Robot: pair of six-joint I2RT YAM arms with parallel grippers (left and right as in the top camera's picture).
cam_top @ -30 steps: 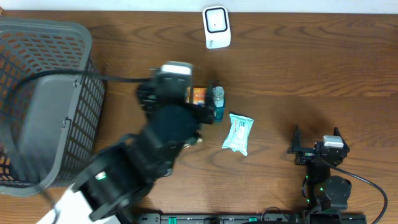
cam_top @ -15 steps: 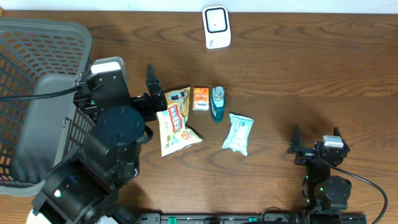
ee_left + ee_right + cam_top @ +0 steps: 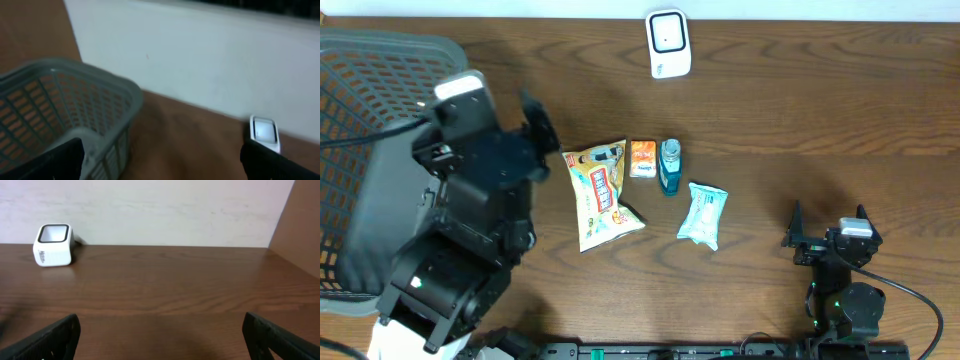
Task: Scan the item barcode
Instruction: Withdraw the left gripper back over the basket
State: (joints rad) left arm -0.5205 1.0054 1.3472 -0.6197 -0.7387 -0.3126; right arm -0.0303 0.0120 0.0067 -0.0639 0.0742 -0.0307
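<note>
At counter (image 3: pixel 820 120) centre | snack bag (image 3: pixel 603 195) lay just right of left claw (image 3: pixel 162 167), long axis front-to-back | left claw spread wide, empty, nearer | right claw (image 3: pixel 829 218) spread wide, well apart | barcode seemingly hidden.

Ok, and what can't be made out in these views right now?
- Barcodes: overhead, print on the snack bag, orange packet, blue bottle and wipes pack is too small; neither wrist view shows them.
- Basket inside: overhead, the left arm covers part; left wrist view is blurred and cuts it off at the bottom edge.
- Scanner face: left wrist view, blurred.
</note>
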